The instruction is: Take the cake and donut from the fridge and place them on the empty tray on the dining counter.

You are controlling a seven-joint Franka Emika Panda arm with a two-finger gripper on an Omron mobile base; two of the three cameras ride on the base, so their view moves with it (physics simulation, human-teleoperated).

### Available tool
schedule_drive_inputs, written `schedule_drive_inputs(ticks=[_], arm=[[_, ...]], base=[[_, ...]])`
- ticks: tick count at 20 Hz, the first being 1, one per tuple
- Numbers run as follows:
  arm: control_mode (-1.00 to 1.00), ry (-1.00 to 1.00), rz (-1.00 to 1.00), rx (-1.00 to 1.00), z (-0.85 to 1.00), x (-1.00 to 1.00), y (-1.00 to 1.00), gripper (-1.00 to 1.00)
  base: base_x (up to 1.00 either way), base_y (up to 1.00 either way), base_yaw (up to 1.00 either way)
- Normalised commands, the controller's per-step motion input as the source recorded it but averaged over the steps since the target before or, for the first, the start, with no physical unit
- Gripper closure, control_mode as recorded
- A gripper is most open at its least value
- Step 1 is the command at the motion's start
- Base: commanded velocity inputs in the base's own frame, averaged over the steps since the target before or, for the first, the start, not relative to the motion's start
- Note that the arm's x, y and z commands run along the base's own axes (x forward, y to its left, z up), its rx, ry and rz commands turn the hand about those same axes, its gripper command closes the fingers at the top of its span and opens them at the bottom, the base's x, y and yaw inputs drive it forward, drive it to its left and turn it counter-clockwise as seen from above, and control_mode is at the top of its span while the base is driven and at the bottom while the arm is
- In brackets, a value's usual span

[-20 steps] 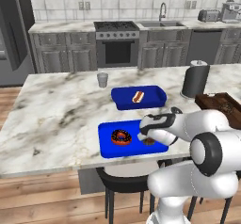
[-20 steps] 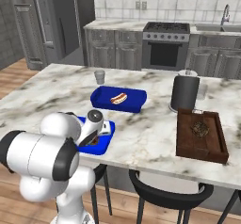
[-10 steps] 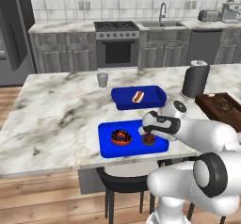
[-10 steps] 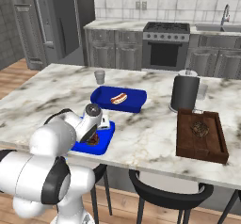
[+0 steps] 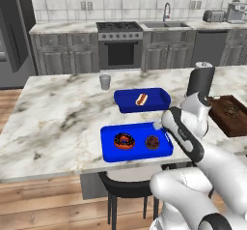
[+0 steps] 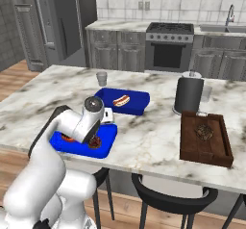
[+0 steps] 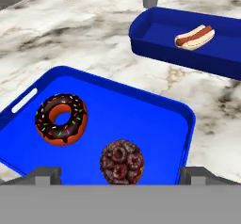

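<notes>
The pincer (image 7: 120, 173) stands wide open, holding nothing; the cake (image 7: 121, 162) sits just below it on the tray (image 7: 141, 119), donut (image 7: 61, 118) beside. Placing looks done; next, lift clear.

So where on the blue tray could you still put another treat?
The tray has bare blue behind the donut and cake, toward the hot dog dish. Its near edge is crowded: the cake sits below the open gripper tips.
</notes>
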Motion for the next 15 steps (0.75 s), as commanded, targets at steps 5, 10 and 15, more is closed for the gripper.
schedule_drive_inputs(ticks=[5, 10, 15], arm=[[-1.00, -0.23, 0.00, 0.00, 0.91, -1.00, -0.51, -1.00], [-1.00, -0.26, 0.00, 0.00, 0.68, -0.98, -0.50, -1.00], [-1.00, -0.03, -0.07, 0.00, 0.05, -0.17, -0.16, -1.00]], base=[[0.00, 0.00, 0.00], [0.00, 0.00, 0.00], [0.00, 0.00, 0.00]])
